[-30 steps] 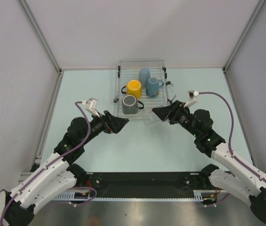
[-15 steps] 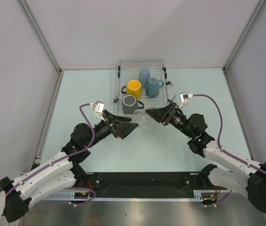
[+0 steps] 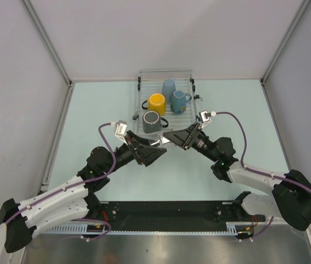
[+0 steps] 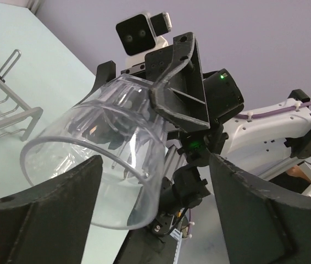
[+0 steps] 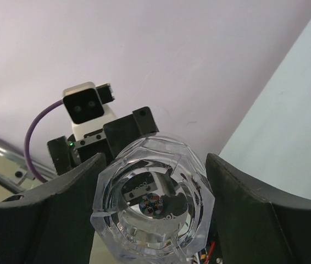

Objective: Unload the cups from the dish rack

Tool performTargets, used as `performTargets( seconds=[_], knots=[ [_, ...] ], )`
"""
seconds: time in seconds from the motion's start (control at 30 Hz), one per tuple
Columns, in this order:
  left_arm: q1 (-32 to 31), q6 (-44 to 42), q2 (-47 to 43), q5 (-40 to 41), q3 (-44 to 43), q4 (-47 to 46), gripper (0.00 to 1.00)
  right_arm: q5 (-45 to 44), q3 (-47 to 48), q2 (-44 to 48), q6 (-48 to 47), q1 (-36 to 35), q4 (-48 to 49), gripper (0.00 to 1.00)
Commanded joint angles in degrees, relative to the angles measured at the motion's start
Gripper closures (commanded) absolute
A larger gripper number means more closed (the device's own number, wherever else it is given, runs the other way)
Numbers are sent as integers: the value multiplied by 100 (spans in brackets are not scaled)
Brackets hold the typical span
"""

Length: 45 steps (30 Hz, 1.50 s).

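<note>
Green table (image 3: 103,107), right gripper (image 5: 154,165) clasping tumbler (image 4: 103,159) — left gripper (image 4: 153,176) spread wide

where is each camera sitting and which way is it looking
top external: above and behind the bases, looking down on the table and dish rack; both arms, left tool and right tool show.
left wrist: on the left arm, facing the right arm; own fingers frame the view.
right wrist: on the right arm, facing the left arm; own fingers frame the view.
shared: all three see the clear glass tumbler between the tools.
</note>
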<state>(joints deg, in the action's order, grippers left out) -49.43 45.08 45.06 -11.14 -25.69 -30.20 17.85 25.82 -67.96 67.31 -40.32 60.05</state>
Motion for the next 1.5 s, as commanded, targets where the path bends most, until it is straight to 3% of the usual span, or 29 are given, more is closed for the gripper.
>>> performTargets(
  seconds=[0.0,0.13,0.23,0.27,0.37,0.47,0.5,0.57,0.6,0.63,0.67,0.73,0.9,1.03,1.17,1.33,1.47],
  knots=[
    [-58,27,-6,15,126,-408,21,184,46,-199,282,-143,1402,100],
    [-76,45,-41,68,187,-452,42,167,-42,-384,441,-179,1755,100],
    [-76,27,-58,94,214,-452,65,193,-51,-419,432,-205,1791,100],
    [-84,27,-67,103,223,-452,78,202,-34,-428,432,-214,1782,100],
    [-84,27,-50,112,214,-408,100,228,-25,-437,371,-258,1712,100],
    [-84,18,-50,129,196,-373,100,298,-7,-411,327,-284,1580,100],
    [-84,18,-67,138,188,-347,100,316,10,-393,318,-284,1510,92],
    [-84,-52,-129,251,83,-7,100,395,10,-270,266,-249,1195,68],
    [-84,-148,-164,304,38,127,100,395,-33,-200,230,-240,1089,47],
    [-84,-201,-242,340,-14,241,100,334,-77,-34,160,-196,879,37],
    [-84,-271,-269,453,-84,495,100,281,-112,63,108,-170,746,19],
    [-84,-429,-392,568,-164,724,100,202,-165,396,11,-47,317,3],
    [-84,-834,-533,1024,-577,1709,100,70,71,1231,-533,374,-1273,0],
    [-76,-1045,-612,1613,-989,2648,100,-884,921,1944,-1525,569,-4123,1],
    [-76,-1325,-586,2404,-1682,4087,100,-2046,1730,2138,-2318,542,-6186,0],
    [-76,-1449,-245,3449,-2439,5652,100,-3310,2111,2138,-2635,315,-7602,0],
    [-76,-1414,537,3417,-3334,6893,100,-4349,2339,1989,-2609,-37,-8412,0]
  ],
)
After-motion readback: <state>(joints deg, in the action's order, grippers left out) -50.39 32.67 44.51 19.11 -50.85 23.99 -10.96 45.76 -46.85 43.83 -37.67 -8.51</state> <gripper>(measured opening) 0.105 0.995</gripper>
